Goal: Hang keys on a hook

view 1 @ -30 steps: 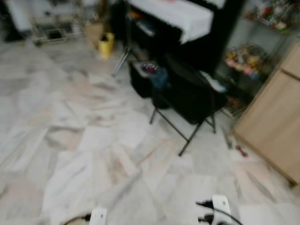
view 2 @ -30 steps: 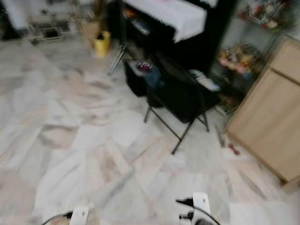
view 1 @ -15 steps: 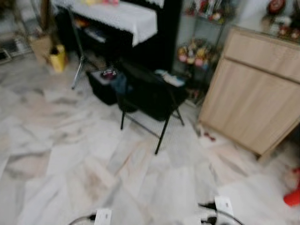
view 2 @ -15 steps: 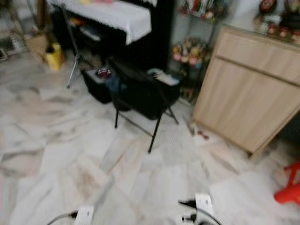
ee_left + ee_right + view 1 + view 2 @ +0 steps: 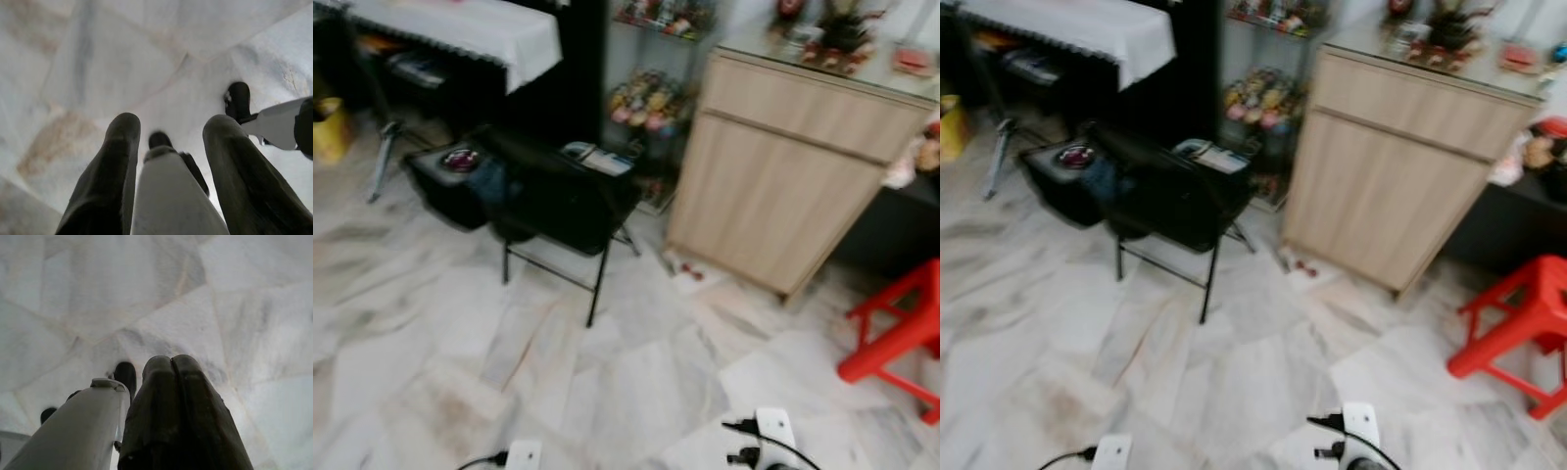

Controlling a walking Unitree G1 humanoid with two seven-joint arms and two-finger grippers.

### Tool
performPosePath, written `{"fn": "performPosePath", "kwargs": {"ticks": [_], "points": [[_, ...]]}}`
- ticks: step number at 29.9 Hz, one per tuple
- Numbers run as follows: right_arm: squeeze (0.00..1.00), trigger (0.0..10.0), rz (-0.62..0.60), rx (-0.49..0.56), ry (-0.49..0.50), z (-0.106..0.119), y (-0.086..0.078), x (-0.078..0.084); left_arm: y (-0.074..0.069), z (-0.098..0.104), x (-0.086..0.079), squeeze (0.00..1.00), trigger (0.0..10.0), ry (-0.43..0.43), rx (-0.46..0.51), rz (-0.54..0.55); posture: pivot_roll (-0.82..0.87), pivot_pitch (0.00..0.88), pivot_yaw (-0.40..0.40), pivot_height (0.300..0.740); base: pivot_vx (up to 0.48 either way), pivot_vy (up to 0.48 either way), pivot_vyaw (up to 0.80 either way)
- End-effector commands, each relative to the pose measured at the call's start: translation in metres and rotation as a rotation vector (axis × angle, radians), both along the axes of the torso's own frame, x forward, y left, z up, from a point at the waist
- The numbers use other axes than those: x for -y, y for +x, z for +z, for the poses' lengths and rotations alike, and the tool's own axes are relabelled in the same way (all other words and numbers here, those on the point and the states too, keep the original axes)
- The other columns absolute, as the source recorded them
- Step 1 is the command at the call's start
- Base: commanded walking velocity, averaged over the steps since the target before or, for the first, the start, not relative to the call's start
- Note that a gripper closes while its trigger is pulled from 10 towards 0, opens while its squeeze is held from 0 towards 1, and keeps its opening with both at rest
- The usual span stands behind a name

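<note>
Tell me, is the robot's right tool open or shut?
Shut. In the right wrist view, the right tool has its two black fingers pressed together with no gap, and nothing shows between them, above the marble floor.

The floor (image 5: 440, 323) is polished marble-look tile, pale grey with brown and dark veining, smooth with a soft sheen. The cabinet (image 5: 793, 162) wears light wood-grain laminate, matt and even. The stool (image 5: 1518, 328) looks like glossy red plastic. The folding chair (image 5: 558, 201) has thin black metal legs and a dark matt seat. A white cloth (image 5: 470, 29) with an edged hem drapes the dark furniture behind. The left hand's fingers (image 5: 105, 181) are matt black, faintly scuffed; the right hand's fingers (image 5: 181, 416) look the same.
</note>
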State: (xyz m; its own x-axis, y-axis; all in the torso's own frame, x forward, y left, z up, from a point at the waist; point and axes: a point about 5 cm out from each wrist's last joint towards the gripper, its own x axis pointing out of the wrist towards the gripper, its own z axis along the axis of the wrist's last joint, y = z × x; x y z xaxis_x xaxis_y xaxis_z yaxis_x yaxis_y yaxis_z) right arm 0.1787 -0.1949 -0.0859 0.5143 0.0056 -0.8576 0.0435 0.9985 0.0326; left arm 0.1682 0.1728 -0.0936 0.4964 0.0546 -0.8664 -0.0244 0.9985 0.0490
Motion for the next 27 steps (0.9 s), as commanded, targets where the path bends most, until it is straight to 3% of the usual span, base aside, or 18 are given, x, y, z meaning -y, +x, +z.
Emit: {"fn": "performPosePath", "kwargs": {"ticks": [1, 27], "points": [[0.00, 10.0, -0.165, 0.006, 0.043, 0.0059, -0.0006, 0.0327, -0.0120, 0.0117, -0.0789, 0.00, 10.0, 0.125, -0.023, -0.155, 0.00, 0.009, -0.047, 0.740, 0.000, 0.000, -0.74], [0.00, 10.0, -0.141, 0.002, 0.031, 0.0056, -0.0008, 0.0323, -0.0127, 0.0111, -0.0779, 0.00, 10.0, 0.121, -0.021, -0.145, -0.01, 0.012, -0.046, 0.740, 0.000, 0.000, -0.72]]}}
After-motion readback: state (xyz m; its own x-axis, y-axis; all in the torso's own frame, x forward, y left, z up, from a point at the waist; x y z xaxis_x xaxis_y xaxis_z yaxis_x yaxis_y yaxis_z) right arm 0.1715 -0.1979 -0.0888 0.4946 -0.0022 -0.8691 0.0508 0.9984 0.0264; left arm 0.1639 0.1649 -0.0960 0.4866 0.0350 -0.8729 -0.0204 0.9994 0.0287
